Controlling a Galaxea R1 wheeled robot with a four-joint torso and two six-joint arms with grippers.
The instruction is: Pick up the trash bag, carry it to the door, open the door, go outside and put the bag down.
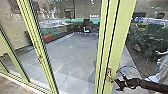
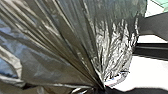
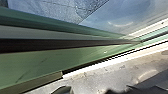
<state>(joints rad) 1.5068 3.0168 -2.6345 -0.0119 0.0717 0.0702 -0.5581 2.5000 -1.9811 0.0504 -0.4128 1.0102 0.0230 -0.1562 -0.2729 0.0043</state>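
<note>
At the lower right of the head view, my right gripper is at the end of a dark arm, close beside the metal handle on the door's light green frame. Whether it touches the handle I cannot tell. The right wrist view looks along a green door frame. In the left wrist view the dark, shiny trash bag spreads in long folds from a tight gathered neck, where my left gripper is shut on it.
Glass panels in green frames stand across the way. Beyond them lies a paved yard, with a white chair far off and dark shrubs at the right. A pale sill runs below the door.
</note>
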